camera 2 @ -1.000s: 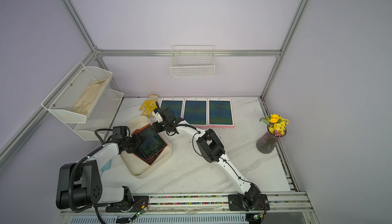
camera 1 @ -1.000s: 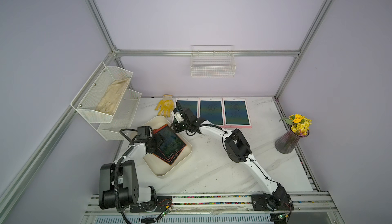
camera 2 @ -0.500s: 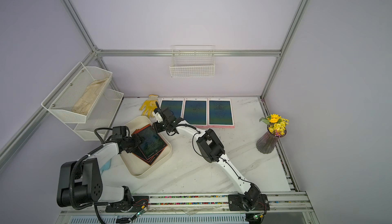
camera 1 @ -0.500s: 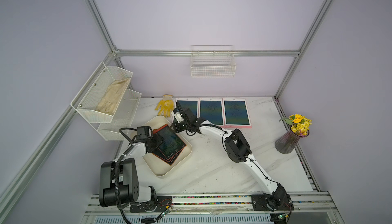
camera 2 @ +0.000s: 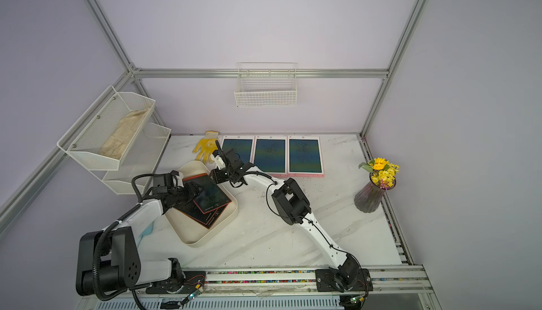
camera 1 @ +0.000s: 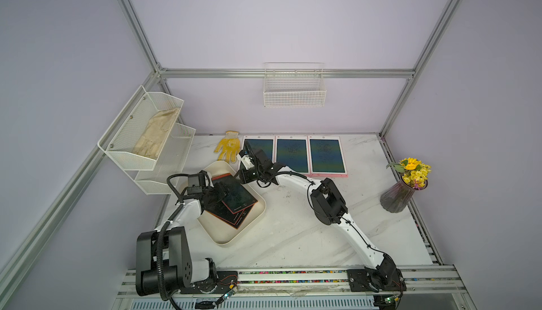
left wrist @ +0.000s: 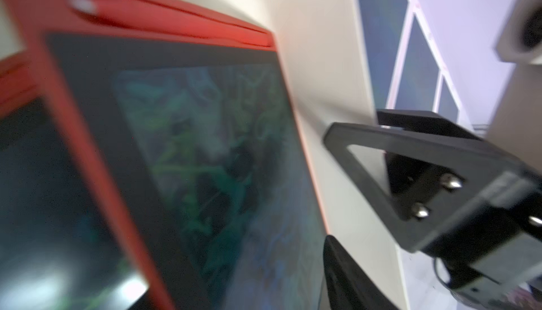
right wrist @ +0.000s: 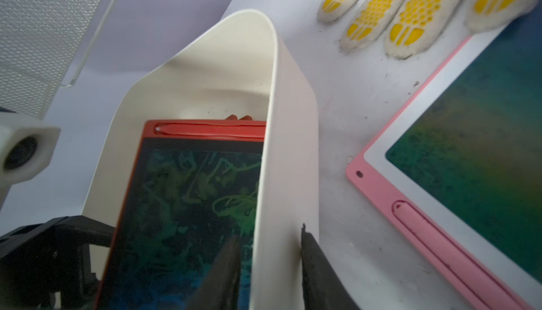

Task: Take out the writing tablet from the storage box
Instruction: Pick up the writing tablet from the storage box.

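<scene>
The left end effector sits at the top writing tablet's long edge with its jaws apart, gripping nothing. A pinch on so thin an edge could slip or drag the tablet beneath along. The right end effector straddles the storage box wall with its jaws part open, and its inner finger overhangs the screen and may block the lift. The tablet lies screen-up on a skewed stack inside the box. Its long axis runs diagonally, with the red stylus-slot end toward the back.
</scene>
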You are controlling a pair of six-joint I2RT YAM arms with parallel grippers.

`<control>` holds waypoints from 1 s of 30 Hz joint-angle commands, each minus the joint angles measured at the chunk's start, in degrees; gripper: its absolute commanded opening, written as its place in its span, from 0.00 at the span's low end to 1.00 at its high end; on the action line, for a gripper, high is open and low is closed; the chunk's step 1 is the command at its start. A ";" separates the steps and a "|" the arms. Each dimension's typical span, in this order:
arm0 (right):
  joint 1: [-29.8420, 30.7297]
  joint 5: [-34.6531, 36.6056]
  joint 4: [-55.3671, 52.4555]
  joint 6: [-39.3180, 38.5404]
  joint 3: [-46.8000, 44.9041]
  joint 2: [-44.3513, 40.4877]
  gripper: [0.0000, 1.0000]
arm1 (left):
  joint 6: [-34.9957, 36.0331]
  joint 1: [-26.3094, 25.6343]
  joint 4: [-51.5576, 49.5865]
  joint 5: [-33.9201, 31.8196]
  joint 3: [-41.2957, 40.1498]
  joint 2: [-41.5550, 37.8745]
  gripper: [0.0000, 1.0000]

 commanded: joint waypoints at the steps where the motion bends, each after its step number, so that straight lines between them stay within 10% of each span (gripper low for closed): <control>1: 2.73 -5.00 2.10 0.76 0.17 -0.55 0.37 | 0.88 -0.52 4.32 4.97 -1.84 -1.39 0.62; 30: 1.06 7.09 2.55 -2.93 -1.52 -5.46 0.47 | 1.60 -0.53 -5.49 -1.13 -0.30 -1.98 0.21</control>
